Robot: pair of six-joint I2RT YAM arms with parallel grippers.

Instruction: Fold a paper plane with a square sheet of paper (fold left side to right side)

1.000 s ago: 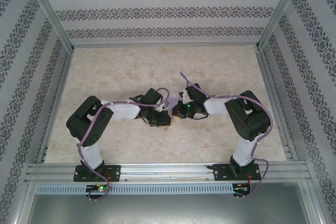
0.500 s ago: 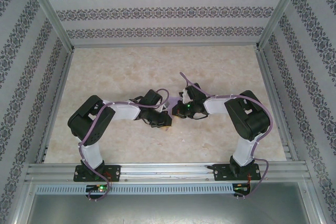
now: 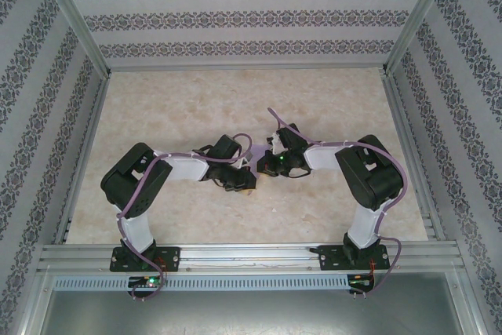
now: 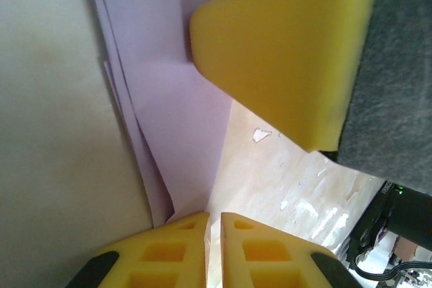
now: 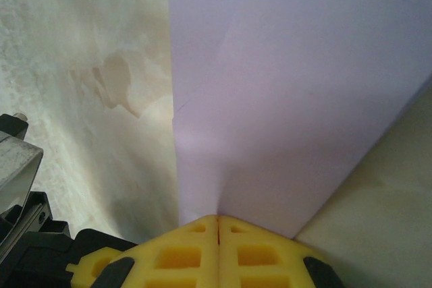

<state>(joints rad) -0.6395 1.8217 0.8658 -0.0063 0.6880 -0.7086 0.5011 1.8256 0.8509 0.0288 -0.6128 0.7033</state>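
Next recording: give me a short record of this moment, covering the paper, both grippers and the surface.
paper: thin lavender paper sheet, folded, layered edges showing
left gripper: fingers slightly open at the sheet's narrow end
right gripper: fingers shut on the sheet's edge
position: both grippers close together mid-table
surface: beige marbled table

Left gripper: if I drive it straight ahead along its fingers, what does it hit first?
The lavender paper, already at the tips of the left gripper. Just beyond, the yellow fingers of the right gripper stand in line, shut on the same sheet. Depth is unclear, so expect contact soon.
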